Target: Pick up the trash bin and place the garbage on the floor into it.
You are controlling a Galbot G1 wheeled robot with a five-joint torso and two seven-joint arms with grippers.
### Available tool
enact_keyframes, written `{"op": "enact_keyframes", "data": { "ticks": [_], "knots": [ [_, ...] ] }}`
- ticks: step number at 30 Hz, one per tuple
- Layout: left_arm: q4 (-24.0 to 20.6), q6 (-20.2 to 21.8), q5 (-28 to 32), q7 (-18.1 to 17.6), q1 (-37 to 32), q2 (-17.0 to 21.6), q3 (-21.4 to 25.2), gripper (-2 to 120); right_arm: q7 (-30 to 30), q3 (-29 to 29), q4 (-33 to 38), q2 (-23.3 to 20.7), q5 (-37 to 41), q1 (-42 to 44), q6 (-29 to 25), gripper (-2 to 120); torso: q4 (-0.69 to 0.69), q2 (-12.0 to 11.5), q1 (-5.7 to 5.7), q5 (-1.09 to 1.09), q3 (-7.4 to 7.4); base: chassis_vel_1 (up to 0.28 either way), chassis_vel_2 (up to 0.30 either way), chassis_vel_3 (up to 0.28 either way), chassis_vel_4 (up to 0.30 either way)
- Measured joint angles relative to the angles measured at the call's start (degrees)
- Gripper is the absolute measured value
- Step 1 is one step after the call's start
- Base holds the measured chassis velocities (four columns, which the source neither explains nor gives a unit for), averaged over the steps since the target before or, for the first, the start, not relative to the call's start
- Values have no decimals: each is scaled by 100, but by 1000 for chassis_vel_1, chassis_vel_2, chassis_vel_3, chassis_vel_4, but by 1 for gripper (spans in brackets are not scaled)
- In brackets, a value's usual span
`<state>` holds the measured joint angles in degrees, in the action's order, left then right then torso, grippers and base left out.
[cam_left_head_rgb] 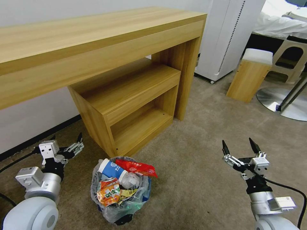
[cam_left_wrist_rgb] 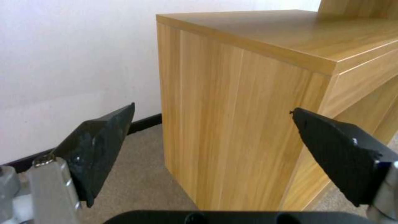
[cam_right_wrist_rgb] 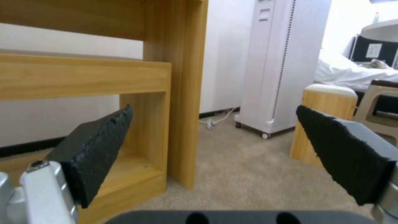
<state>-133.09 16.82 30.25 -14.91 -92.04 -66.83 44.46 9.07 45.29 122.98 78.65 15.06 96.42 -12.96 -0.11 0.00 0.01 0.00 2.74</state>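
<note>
Head camera looked forward and down from above at the desk, the low shelf unit under it, the trash bin on the floor, both arms at the bottom corners. Left wrist camera sat low, close to the shelf unit's side panel, facing it and the wall. Right wrist camera sat low near the floor, facing the shelf unit, white appliance and stool, all shared with the head view.

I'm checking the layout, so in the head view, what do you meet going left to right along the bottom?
Left gripper → trash bin full of garbage → bare floor → right gripper.
</note>
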Motion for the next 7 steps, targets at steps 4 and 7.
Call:
{"op": "enact_keyframes", "data": {
  "ticks": [4,7],
  "knots": [
    [0,0,0,0,0,0,0,100,0,0,0,0,0,0,0,100,0,0,0,0,0,0,0,0,0],
    [0,0,-1,0,0,0,0,100,0,0,0,0,0,0,0,100,0,0,0,0,0,0,0,0,0]
  ]
}}
